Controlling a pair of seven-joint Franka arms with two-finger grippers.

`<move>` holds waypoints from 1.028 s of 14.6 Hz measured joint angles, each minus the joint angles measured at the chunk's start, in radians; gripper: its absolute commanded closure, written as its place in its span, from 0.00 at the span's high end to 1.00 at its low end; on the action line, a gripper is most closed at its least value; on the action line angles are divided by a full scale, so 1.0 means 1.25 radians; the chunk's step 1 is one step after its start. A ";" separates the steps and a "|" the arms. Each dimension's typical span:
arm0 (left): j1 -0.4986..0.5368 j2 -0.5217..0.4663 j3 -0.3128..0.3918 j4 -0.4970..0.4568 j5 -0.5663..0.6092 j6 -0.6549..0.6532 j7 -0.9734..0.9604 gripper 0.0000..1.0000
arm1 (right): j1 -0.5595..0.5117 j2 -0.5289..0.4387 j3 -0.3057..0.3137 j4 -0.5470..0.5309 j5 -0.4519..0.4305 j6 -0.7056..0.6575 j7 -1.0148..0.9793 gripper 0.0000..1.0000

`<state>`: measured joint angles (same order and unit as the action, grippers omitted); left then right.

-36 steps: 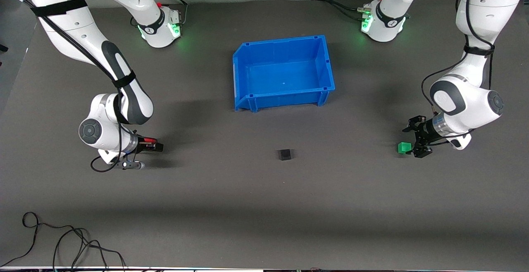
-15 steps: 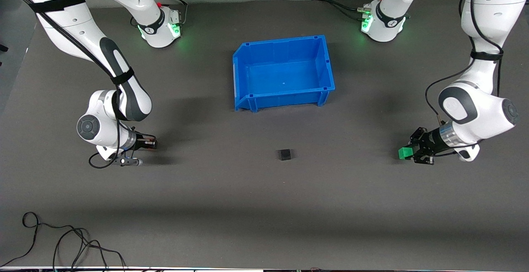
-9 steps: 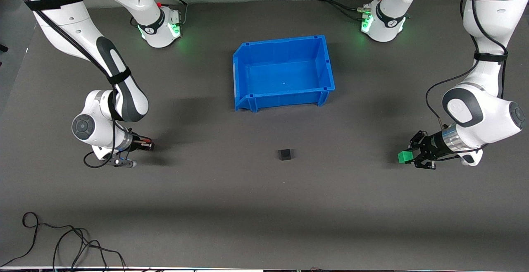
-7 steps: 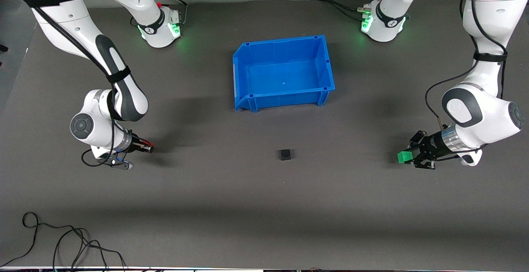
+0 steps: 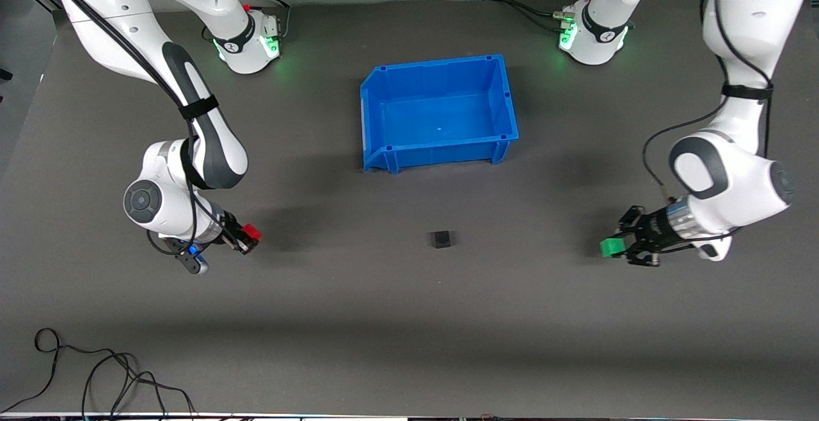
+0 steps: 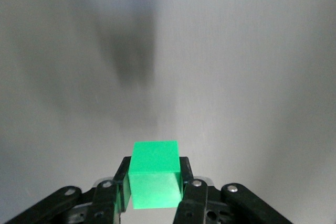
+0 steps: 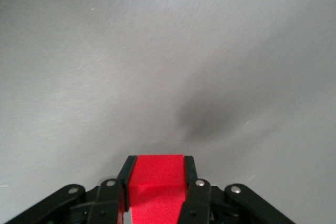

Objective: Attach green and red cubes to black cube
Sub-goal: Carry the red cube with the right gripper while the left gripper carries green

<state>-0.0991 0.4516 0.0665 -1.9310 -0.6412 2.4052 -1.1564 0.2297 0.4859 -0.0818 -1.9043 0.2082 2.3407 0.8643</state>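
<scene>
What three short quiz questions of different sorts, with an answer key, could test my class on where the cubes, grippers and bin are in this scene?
1. Multiple choice: what does the left gripper hold? A) the red cube B) the green cube C) nothing
2. True or false: the black cube lies inside the blue bin.
3. Fill in: the right gripper is shut on the ____ cube.

Key:
1. B; the left wrist view shows it clamped.
2. False; it sits on the table, nearer the front camera than the bin.
3. Red; the red cube sits between its fingers.
</scene>
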 measured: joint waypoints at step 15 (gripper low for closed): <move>-0.352 0.122 -0.003 0.046 0.000 0.253 -0.388 0.25 | 0.229 0.256 0.003 0.377 0.089 -0.001 0.742 0.00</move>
<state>-0.5385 0.6040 0.0624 -1.8732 -0.6412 2.7209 -1.6409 0.5156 0.8064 -0.0781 -1.4324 0.3197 2.3398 1.7923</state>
